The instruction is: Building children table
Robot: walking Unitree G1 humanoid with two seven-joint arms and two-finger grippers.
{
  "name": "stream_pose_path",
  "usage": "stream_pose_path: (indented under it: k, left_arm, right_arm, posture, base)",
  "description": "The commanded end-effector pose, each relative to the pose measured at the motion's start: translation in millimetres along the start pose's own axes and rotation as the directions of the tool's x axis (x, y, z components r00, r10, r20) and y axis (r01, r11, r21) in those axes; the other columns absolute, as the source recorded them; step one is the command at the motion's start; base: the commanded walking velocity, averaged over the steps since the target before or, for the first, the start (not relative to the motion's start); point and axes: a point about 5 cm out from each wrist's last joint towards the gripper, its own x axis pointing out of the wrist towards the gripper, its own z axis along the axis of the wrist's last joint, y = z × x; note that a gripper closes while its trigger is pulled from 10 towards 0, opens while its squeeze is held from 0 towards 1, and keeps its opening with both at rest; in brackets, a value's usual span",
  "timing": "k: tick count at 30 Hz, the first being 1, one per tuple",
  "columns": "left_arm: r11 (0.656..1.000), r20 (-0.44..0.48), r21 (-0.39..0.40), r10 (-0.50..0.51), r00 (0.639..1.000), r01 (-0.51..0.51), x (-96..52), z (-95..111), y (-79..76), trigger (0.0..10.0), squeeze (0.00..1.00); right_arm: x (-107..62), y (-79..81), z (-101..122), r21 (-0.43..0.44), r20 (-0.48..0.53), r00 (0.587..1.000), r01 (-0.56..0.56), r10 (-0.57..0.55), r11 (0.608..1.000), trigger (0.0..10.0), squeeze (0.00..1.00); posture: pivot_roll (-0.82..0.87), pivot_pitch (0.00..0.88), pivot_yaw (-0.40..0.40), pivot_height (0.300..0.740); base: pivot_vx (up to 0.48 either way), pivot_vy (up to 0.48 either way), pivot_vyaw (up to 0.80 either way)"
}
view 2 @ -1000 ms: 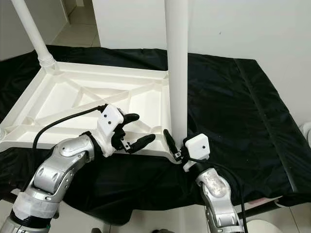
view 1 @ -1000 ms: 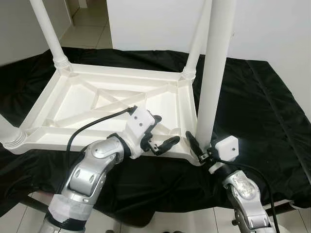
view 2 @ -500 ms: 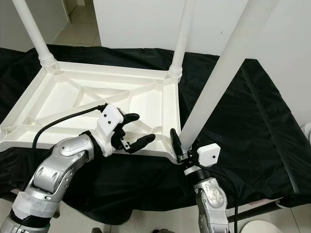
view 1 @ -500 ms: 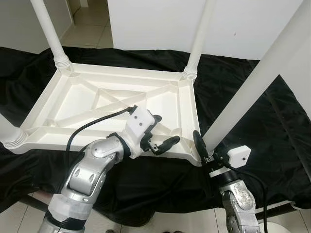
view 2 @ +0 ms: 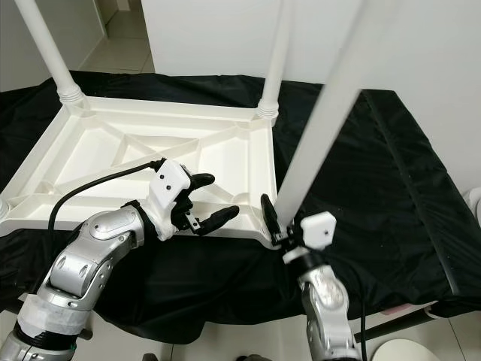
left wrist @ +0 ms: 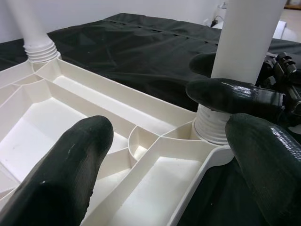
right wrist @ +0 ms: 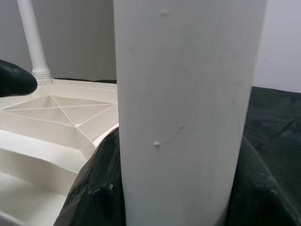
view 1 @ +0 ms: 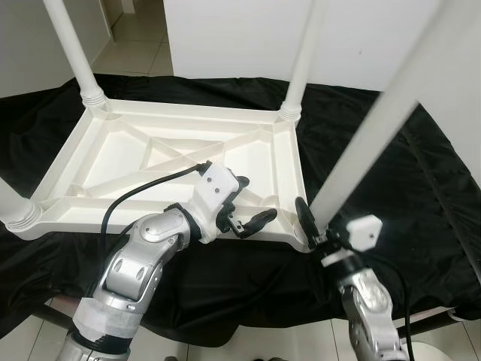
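Note:
A white plastic table top (view 1: 180,113) lies upside down on a black cloth. A long white leg (view 1: 376,120) leans up and to the right from the top's near right corner socket (left wrist: 211,127). My right gripper (view 1: 319,226) is shut on the leg just above that socket, and the leg (right wrist: 183,108) stands tight between its black fingers. My left gripper (view 1: 252,203) hovers open over the near rim, left of that corner, with nothing between its fingers (left wrist: 70,165).
Three other white legs stand in the far left (view 1: 71,53), far right (view 1: 301,60) and near left (view 1: 15,210) corners. The black cloth (view 1: 406,173) covers the work surface up to its near edge. Tiled floor and white walls lie beyond.
The leg stood upright one second ago and now leans to the right. My right wrist has turned with it. The left gripper has stayed in place.

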Motion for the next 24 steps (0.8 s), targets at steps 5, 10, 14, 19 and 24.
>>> stream_pose_path:
  k: [5,10,14,19,24]
  left_arm:
    - [1.0,0.004,0.004,0.016,1.0,-0.016,1.5,2,0.6,10.0,0.0]
    - [1.0,0.004,0.004,0.019,1.0,-0.019,0.9,2,0.6,10.0,0.0]
    - [1.0,0.006,0.003,0.02,1.0,-0.02,0.5,2,0.0,10.0,0.0]
    - [1.0,0.007,0.002,0.018,1.0,-0.018,1.2,2,-1.2,10.0,0.0]
    - [1.0,0.01,0.002,0.015,1.0,-0.015,1.8,2,-2.7,10.0,0.0]
  right_arm:
    - [-22.8,4.5,-47,0.051,-0.293,0.956,0.031,-0.015,0.998,10.0,0.0]
    - [-22.9,3.5,-47,0.022,-0.299,0.952,0.076,-0.066,0.997,10.0,0.0]
    - [-14.3,2.0,-38,-0.041,-0.271,0.935,0.228,-0.23,0.973,10.0,0.0]
    - [-4.7,4.3,-27,-0.081,-0.226,0.89,0.388,-0.396,0.918,10.0,0.0]
    - [-4.0,9.9,-19,-0.062,-0.18,0.836,0.517,-0.519,0.854,10.0,0.0]
  posture:
    - [-0.01,0.107,0.013,0.74]
    - [-0.01,0.107,0.009,0.74]
    - [0.0,0.101,0.001,0.74]
    - [-0.01,0.095,-0.006,0.74]
    - [0.0,0.093,-0.016,0.74]
  base:
    - [0.0,0.0,0.0]
    - [0.0,0.0,0.0]
    - [0.0,0.0,0.0]
    - [0.0,0.0,0.0]
    - [0.0,0.0,0.0]
